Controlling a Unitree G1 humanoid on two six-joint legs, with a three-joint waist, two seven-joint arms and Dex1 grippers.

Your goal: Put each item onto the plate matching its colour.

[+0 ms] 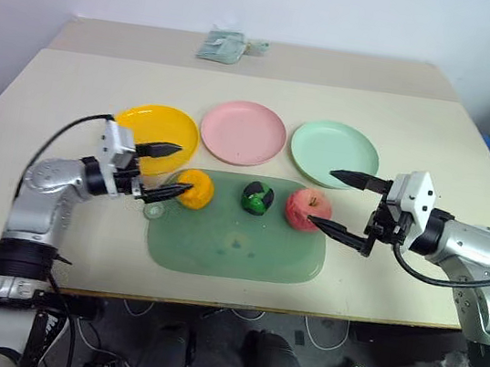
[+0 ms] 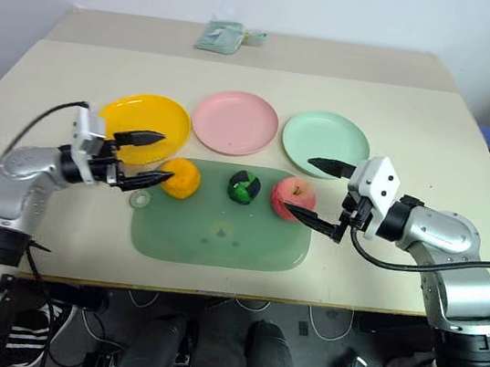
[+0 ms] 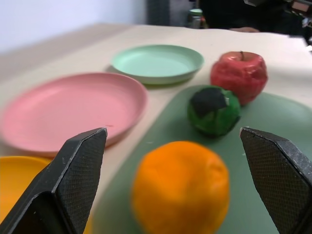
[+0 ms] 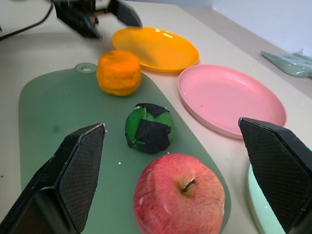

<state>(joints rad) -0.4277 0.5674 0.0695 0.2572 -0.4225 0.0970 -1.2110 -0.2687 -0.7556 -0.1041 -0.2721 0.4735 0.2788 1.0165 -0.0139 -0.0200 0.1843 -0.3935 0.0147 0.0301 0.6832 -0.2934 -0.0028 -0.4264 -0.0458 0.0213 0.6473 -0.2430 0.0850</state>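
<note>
On the table (image 1: 75, 84) a green mat (image 1: 235, 247) holds three toy foods in a row along its far edge: an orange (image 1: 196, 188) at the left, a green-and-black ball (image 1: 257, 198) in the middle and a red apple (image 1: 306, 208) at the right. Just beyond the mat stand three plates in the same left-to-right order: yellow plate (image 1: 156, 130), pink plate (image 1: 243, 131) and green plate (image 1: 333, 153), all of them bare, so no item appears sorted yet. The left gripper (image 1: 165, 172) points level toward the right with its two fingers spread wide and nothing between them; the orange lies directly ahead of it, just off the fingertips, seen in the left wrist view sitting squarely in the gap between the fingers. The right gripper (image 1: 345, 203) mirrors it, pointing left, fingers wide apart and holding nothing, with the apple just ahead of its near finger. Each arm is thus nearest its own end item. The orange's plate lies just behind and left of it, a short carry for the left arm. The ball sits between both hands, about equally far from each.
</note>
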